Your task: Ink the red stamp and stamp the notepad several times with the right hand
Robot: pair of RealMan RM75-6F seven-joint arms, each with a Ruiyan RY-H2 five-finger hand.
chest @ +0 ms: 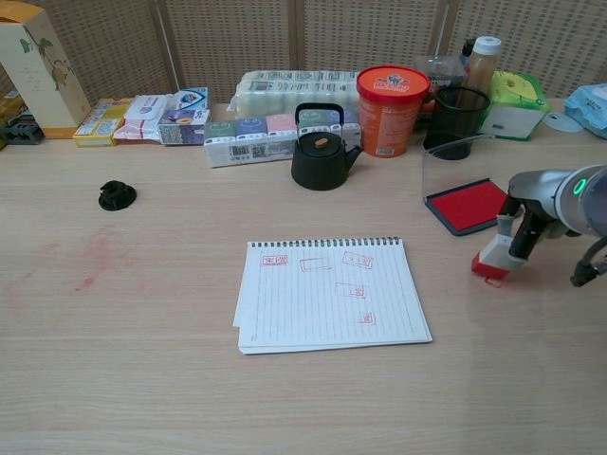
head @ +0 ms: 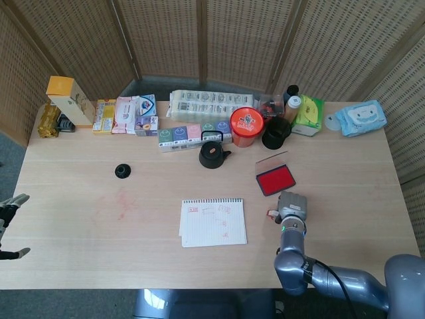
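- Table (head: 345,166): light wood. Boxes, packets, a red tub (chest: 392,95), a black mesh cup (chest: 454,120) and a black kettle (chest: 319,152) stand along the far edge.
- Notepad (chest: 327,294): flat at table centre, spiral edge away from the robot, several red stamp marks on the page.
- Ink pad (chest: 468,204): red, lid raised, right of the notepad and well apart from it.
- Right hand (chest: 522,227): low over the table just in front of the ink pad, fingers closed on the stamp.
- Stamp (chest: 495,259): white body, red base, base touching the bare table, clear of notepad and ink pad.
- Left hand (head: 8,219): only fingertips show at the left frame edge; wide open and empty.
- Small black knob (chest: 116,195): alone at table left.
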